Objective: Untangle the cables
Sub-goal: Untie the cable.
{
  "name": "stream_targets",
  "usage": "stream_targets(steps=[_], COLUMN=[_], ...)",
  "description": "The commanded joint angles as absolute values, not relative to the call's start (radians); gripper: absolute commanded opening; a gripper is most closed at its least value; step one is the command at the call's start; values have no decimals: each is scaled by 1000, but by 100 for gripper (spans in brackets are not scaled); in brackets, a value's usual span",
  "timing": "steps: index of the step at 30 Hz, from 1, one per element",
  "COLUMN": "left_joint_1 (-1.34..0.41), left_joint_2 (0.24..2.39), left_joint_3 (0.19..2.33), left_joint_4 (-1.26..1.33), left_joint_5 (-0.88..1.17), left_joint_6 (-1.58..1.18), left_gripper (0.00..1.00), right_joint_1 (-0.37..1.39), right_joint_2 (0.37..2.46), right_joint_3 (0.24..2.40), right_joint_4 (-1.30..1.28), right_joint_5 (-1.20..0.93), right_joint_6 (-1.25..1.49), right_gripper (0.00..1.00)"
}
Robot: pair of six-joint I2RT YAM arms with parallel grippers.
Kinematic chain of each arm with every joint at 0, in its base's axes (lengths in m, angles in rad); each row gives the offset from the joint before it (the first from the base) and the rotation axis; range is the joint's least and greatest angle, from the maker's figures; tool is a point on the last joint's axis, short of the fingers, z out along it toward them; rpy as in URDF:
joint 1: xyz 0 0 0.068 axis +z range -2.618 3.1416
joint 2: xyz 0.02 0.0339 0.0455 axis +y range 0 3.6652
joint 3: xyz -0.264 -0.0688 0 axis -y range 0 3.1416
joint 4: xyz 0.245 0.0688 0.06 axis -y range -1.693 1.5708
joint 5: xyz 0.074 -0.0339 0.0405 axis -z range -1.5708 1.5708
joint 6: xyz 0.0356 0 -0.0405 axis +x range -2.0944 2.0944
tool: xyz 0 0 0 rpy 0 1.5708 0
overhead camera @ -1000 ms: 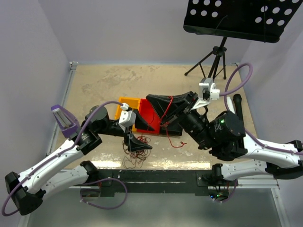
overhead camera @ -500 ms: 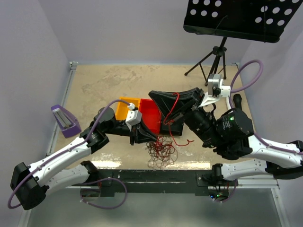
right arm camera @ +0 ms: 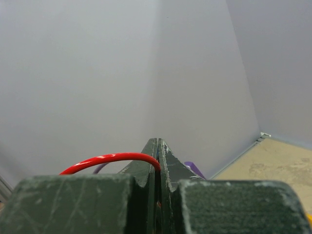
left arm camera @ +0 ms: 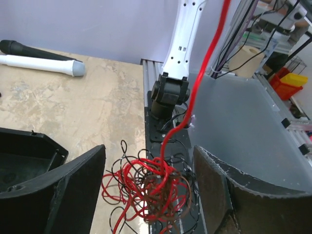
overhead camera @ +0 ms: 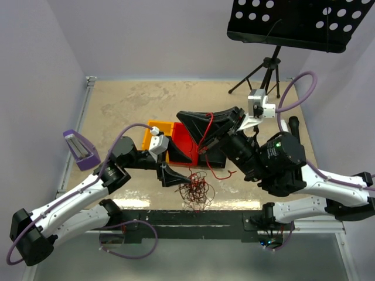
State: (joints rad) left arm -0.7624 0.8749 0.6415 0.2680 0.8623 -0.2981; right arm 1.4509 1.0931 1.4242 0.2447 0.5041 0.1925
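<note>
Cables (overhead camera: 195,190) hang in the air as a small snarl of hair-thin red and dark wires above the near edge of the worktop (overhead camera: 129,99), just in front of the red bin (overhead camera: 186,139). In the left wrist view the snarl (left arm camera: 146,187) partly overhangs the black rail (left arm camera: 163,134) that runs along that edge. The left fingers (overhead camera: 173,174) are spread wide with the snarl low between them. In the wrist view one finger (left arm camera: 73,187) stands just beside the outer red loops and the other stands off to the far side. I cannot tell whether either one touches the wires. One red strand (left arm camera: 195,83) rises out of the snarl and climbs steeply out of the top of that view. From above, the red strand (overhead camera: 206,132) runs up to the right fingers (overhead camera: 184,116), which hang over the red bin and point toward the left wall. The right wrist view shows those fingers (right arm camera: 157,151) pressed tightly together, pinching the strand (right arm camera: 107,158), which arcs out to one side. An orange bin (overhead camera: 157,130) sits against the red bin on its left, and the left arm reaches across the front of both. A purple holder (overhead camera: 79,149) stands well apart near the left wall. A black music stand (overhead camera: 299,20) on a tripod occupies the far right corner. The base of the right arm (left arm camera: 169,95) is bolted to the rail just beyond the snarl.
</note>
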Motion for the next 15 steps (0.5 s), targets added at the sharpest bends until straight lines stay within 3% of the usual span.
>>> stream_targets(steps=[1,10,15], left_joint_1=[-753,-753,-753], left_joint_2=[841,850,836], left_joint_3=[673,658,629], left_joint_4=[340,537,512], left_joint_5=[862,864,893], left_joint_6=[-411,-580,-552], left_gripper=[78,67,46], right_joint_1=[1450,1450,1448], right_joint_2=[1103,1158,1184], right_joint_3=[1468,1508,1542], right_joint_4=[268,298,307], right_joint_5=[485,476,480], right_joint_6=[179,176,157], right_gripper=[0,0,0])
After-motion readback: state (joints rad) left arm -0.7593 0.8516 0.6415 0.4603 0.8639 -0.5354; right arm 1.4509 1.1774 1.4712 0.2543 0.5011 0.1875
